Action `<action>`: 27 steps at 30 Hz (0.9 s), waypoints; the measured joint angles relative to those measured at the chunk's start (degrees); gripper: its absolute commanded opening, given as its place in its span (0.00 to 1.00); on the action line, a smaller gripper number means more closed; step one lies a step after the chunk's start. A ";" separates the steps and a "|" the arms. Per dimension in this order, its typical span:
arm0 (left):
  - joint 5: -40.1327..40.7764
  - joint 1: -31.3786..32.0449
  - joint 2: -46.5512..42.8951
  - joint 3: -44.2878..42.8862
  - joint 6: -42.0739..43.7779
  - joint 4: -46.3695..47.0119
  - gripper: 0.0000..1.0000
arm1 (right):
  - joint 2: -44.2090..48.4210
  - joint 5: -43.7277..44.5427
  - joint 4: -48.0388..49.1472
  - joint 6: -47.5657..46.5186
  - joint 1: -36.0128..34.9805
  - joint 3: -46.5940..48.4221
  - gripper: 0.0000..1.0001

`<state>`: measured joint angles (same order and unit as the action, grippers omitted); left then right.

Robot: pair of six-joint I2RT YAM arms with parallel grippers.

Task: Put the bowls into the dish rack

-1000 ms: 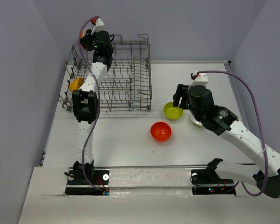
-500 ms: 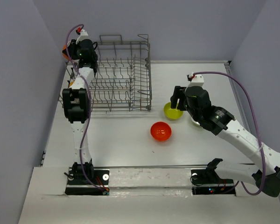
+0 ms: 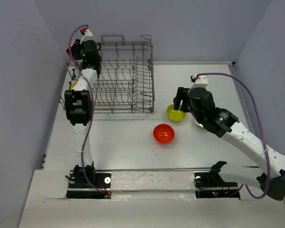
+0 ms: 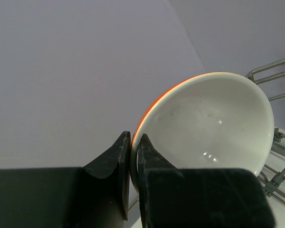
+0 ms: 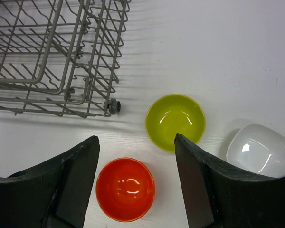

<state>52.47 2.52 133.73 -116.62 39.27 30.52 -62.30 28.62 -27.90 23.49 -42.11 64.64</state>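
Observation:
My left gripper is shut on the rim of the white bowl with an orange-red outside, holding it tilted in the air. It hangs at the far left corner of the grey wire dish rack, high up. My right gripper is open and empty, hovering above the table. Below it sit the red-orange bowl, the lime green bowl and the white bowl. From above, the red-orange bowl and lime green bowl lie right of the rack.
A corner of the rack with a small wheel reaches into the right wrist view at upper left. Rack wires show beside the held bowl. Purple walls close in on the left and behind.
The left arm has swung from over the rack's left part to its far left corner, carrying the bowl. The right gripper has barely moved above the bowls.

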 measured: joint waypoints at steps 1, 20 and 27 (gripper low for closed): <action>-0.04 0.00 0.00 0.02 0.11 0.09 0.00 | 0.00 0.00 0.00 0.00 0.00 0.00 0.70; -3.28 -1.42 0.02 3.80 0.81 0.63 0.00 | -0.09 -0.02 0.04 0.00 0.00 0.00 0.70; -4.02 -1.42 0.04 4.17 1.22 0.57 0.00 | -0.22 -0.02 0.07 0.00 0.00 0.00 0.70</action>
<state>48.45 1.10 133.78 -112.44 40.49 31.09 -62.52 28.60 -27.83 23.49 -42.11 64.64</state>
